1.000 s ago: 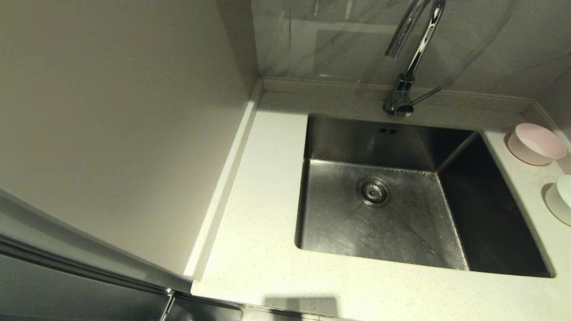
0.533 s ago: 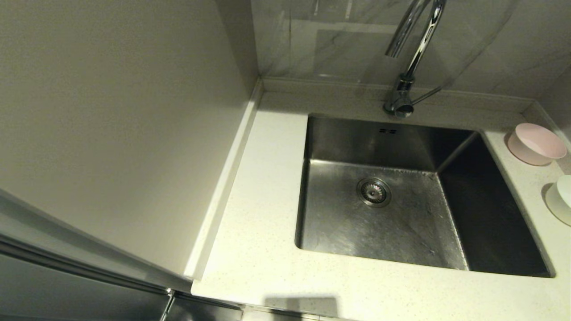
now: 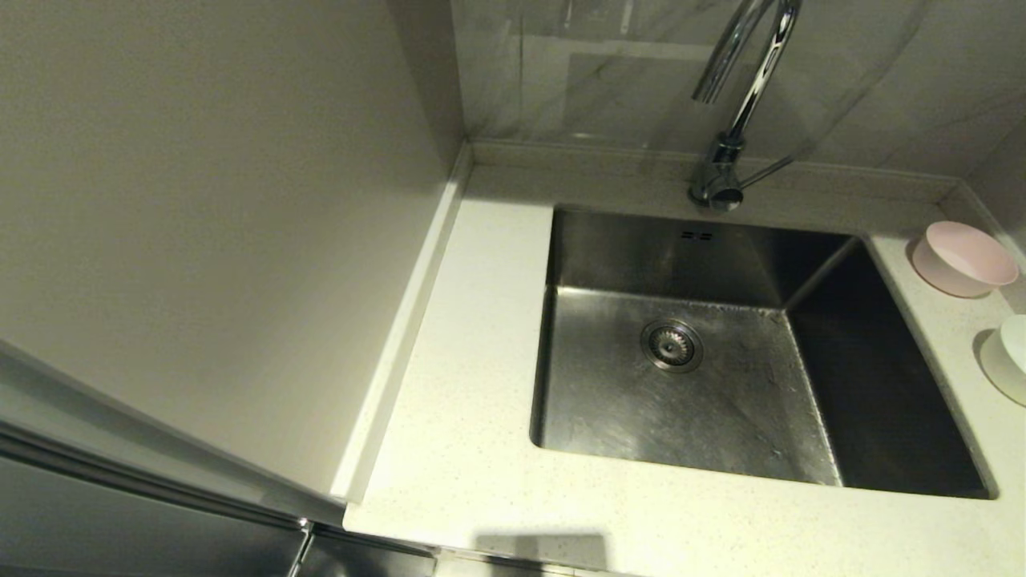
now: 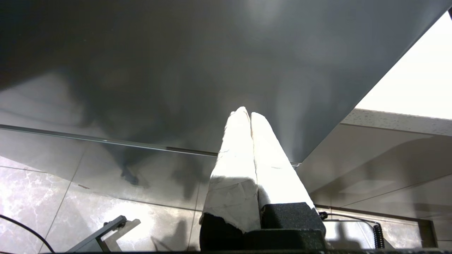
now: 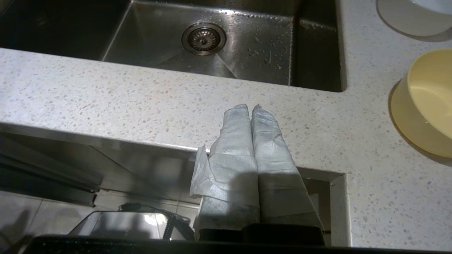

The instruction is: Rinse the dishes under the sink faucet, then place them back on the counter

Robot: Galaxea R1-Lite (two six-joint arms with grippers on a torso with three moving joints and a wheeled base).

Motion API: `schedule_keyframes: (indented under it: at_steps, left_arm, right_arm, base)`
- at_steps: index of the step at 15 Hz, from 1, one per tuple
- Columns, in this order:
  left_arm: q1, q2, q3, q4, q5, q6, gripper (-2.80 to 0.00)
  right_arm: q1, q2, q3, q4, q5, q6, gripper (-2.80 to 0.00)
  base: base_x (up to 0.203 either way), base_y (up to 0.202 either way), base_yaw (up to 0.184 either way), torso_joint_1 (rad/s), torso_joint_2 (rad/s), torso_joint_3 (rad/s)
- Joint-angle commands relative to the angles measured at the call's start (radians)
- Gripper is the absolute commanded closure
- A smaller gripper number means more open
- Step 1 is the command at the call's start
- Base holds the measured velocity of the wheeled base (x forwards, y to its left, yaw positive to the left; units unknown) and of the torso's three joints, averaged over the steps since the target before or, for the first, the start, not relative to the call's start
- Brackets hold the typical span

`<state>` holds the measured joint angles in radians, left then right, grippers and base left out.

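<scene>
1. The sink (image 3: 745, 353) is sunk into the worktop (image 3: 473, 385) with its round drain strainer (image 3: 672, 345) on the basin floor and two small overflow slots (image 3: 696, 236) on the back wall; nothing in the head view differs from a second ago
2. The faucet (image 3: 741, 96) rises from the worktop's back edge, just behind the sink, its spout arching over the basin and its thin side lever (image 3: 765, 172) sticking out to the right; it stands as it did before
3. The pale pink bowl (image 3: 964, 258) sits upright in the worktop's back right corner, right of the sink, in the same spot as earlier
4. A white bowl (image 3: 1008, 357) stands on the worktop's right edge, nearer the front than the pink one and apart from it, cut off by the frame; it too has not shifted
5. A yellow bowl (image 5: 423, 102) shows only in the right wrist view, upright on the worktop beside the sink's front right corner, with the white bowl (image 5: 413, 16) beyond it
6. The right gripper (image 5: 251, 107) hangs at the worktop's front edge, its wrapped fingers (image 5: 236, 141) pressed together and holding nothing
7. The left gripper (image 4: 247, 113) is parked low beside a dark cabinet panel (image 4: 176, 70), fingers closed on nothing, tiled floor (image 4: 42, 190) beneath
</scene>
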<state>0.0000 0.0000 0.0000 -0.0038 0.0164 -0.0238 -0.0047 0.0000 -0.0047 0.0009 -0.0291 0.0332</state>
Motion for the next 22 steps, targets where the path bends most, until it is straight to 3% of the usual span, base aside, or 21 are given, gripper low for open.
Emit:
schedule_keyframes:
  at_steps: [1, 22]
  left_arm:
    - [0.0, -0.002, 0.0, -0.001, 0.0, -0.001, 0.0]
    - [0.0, -0.002, 0.0, -0.001, 0.0, -0.001, 0.0]
  right_arm:
    - [0.0, 0.002, 0.005, 0.002, -0.002, 0.008, 0.0]
    - [0.0, 0.002, 0.005, 0.002, -0.002, 0.013, 0.0]
  base:
    - [0.0, 0.0, 0.0, 0.0, 0.0, 0.0]
    - [0.0, 0.0, 0.0, 0.0, 0.0, 0.0]
